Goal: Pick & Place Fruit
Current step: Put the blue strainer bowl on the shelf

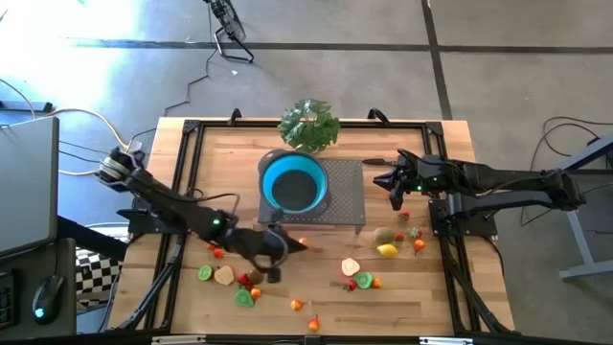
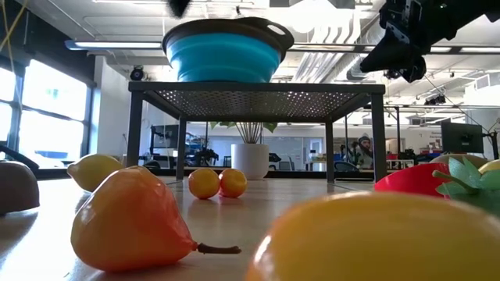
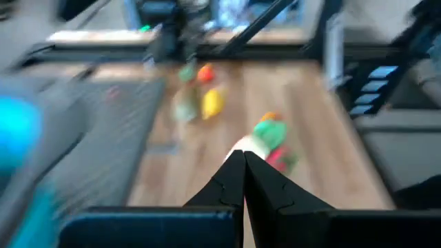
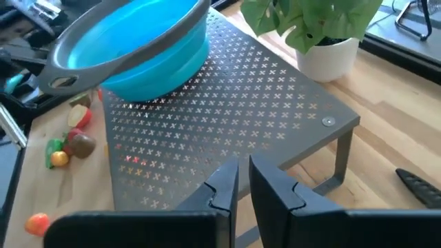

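An open-plan lab or office: behind the wooden worktop (image 1: pixel 316 278) run ceiling ducts (image 2: pixel 328 66), large windows (image 2: pixel 47 109), monitors (image 2: pixel 461 138) and desks.

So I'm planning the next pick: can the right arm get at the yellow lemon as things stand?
Probably yes. The lemon lies on open tabletop beside the rack, uncovered. The right gripper hovers above the rack's right edge, jaws nearly shut, so they must open first.

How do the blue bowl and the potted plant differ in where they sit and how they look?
The blue bowl sits on the perforated metal stand; the potted plant stands on the wooden table, beside the stand. The bowl is wide, open and looks empty from above; the plant is leafy green in a white pot. Both are upright and neither is held.
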{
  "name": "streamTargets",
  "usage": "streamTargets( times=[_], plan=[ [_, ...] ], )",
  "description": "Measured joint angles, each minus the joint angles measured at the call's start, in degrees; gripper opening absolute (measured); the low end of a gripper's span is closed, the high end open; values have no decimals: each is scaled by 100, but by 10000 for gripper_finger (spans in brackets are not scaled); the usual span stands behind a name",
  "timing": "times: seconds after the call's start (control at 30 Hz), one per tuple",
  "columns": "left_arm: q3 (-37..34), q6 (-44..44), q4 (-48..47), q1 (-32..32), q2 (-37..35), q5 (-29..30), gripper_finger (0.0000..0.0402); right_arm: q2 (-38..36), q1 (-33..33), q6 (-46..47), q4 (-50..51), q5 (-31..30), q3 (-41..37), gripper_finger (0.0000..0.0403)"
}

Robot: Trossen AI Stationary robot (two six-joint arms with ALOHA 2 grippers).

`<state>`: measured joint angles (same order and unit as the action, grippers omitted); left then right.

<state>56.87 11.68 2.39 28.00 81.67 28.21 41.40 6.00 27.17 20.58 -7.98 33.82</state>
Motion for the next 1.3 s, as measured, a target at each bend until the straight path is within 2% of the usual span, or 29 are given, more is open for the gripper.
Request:
streamTargets(
  times=[0.13, 0.3, 0.47, 0.67, 0.8, 0.93, 1.07, 1.3],
  plan=[
    [-586, -161, -169, 281, -687, 784, 0, 170, 0, 9, -97, -57, 1, 30],
    [-1194, -275, -475, 529, -1535, 1457, 0, 423, 0, 173, -322, -105, 0, 30],
    [-1597, 19, -734, 794, -2253, 2010, 0, 673, 0, 352, -504, -105, -4, 30],
    [-1731, 103, -534, 1154, -2763, 2039, 0, 961, 2, 155, -856, -106, 4, 30],
    [-1716, 59, -1045, 1526, -3083, 1862, 0, 1063, 2, 28, -1028, -82, 2, 30],
    [-1736, 175, -1692, 1843, -3085, 1865, 0, 1059, 2, -109, -1028, -72, 0, 30],
    [-1726, 210, -1608, 1804, -3047, 2144, 0, 1052, 2, -394, -1141, -106, 0, 30],
    [-1725, 213, -1651, 1471, -3089, 2162, 0, 1050, 2, -598, -1458, -107, 0, 30]
  ],
)
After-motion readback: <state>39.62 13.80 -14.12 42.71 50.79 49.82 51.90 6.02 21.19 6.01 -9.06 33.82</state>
